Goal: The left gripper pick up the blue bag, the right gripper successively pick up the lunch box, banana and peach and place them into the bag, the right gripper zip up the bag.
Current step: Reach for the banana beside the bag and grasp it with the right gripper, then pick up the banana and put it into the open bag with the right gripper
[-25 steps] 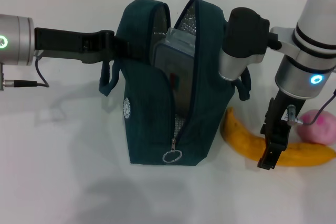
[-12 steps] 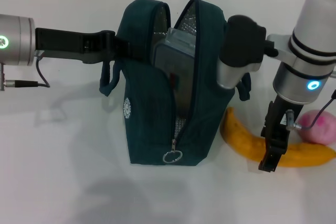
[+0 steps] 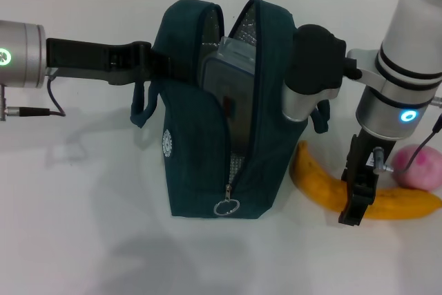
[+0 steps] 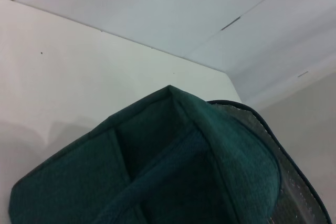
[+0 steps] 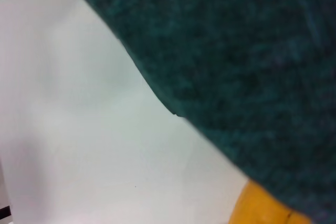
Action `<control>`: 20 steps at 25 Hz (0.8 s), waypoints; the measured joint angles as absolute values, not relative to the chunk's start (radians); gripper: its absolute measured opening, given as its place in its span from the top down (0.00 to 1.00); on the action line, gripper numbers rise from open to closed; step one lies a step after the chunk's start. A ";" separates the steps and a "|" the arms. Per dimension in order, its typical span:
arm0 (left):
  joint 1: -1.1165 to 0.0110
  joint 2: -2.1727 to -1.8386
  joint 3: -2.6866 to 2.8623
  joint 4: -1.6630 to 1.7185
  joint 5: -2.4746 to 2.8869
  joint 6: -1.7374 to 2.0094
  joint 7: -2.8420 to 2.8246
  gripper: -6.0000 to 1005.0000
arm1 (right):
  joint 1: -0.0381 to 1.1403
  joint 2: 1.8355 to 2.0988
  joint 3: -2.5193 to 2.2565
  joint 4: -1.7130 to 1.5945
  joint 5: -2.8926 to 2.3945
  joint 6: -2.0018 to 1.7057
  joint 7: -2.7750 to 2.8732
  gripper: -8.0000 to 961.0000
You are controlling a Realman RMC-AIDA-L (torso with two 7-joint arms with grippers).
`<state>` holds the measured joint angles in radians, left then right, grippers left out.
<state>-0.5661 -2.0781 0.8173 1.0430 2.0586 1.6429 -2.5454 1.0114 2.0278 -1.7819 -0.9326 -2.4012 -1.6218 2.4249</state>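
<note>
1. While our left gripper [image 3: 157, 65] reaches in from nine o'clock, its fingers are pinched on the upper fabric of the blue bag [image 3: 207, 136], which stands upright at the centre of the white table [image 3: 83, 240]. The bag is soft, dark teal cloth with a round white logo, a metal ring zipper pull [image 3: 226, 206] and a crinkled silver lining; its mouth gapes open.
2. We see the lunch box [image 3: 231, 77], clear rigid plastic with rounded corners, standing tilted inside the open mouth.
3. We find the banana [image 3: 321, 184], long, curved and smooth yellow, lying at four o'clock of the bag.
4. Our right gripper [image 3: 353, 208] hangs over the banana's middle; we cannot tell how far its fingers are spread.
5. We see the peach [image 3: 421, 168], round and pink, just beyond the banana's far end.
</note>
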 joint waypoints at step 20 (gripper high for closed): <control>-0.573 -2.077 0.816 1.020 2.059 1.642 -2.524 0.95 | 1.017 2.028 -1.786 -0.922 -2.386 -1.629 2.428 0.52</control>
